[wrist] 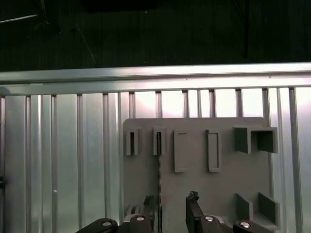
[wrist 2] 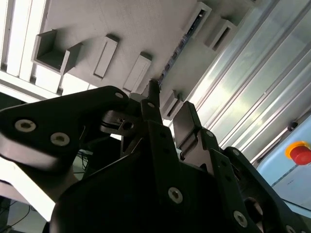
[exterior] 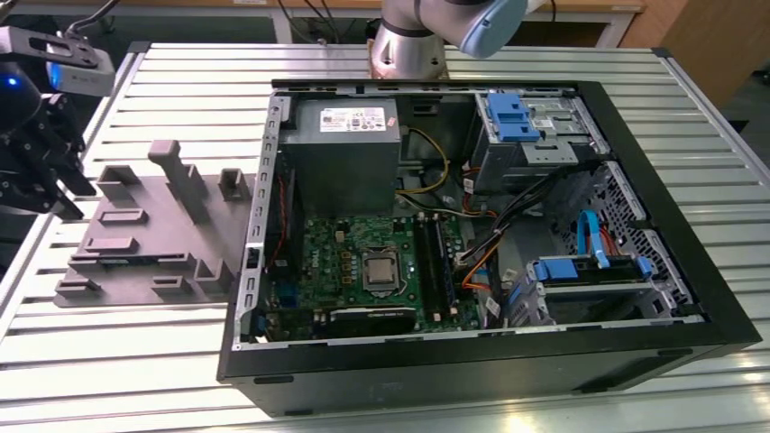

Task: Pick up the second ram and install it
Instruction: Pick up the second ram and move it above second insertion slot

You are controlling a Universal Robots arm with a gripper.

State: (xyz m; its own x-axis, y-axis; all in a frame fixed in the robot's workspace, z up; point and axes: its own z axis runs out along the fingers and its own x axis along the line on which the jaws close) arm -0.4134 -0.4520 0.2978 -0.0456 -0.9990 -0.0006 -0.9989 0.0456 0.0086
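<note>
A black desktop computer case [exterior: 481,365] lies open on its side on a slatted aluminium table [exterior: 180,72]. Inside, a grey power supply [exterior: 343,153] adjoins the green motherboard [exterior: 325,257], whose square processor [exterior: 380,271] sits near its middle. Blue drive latches [exterior: 515,117] and bundled cables [exterior: 529,203] occupy the exterior view's right. A grey fixture plate [exterior: 132,244] with upright blocks rests just beside the case, on the exterior view's left. A red push button [wrist 2: 301,154] appears in the second wrist view.

surface: slatted metal table [exterior: 144,361] | behind: wooden desk [exterior: 578,7] | exterior view's right: wooden panel [exterior: 722,36]
</note>
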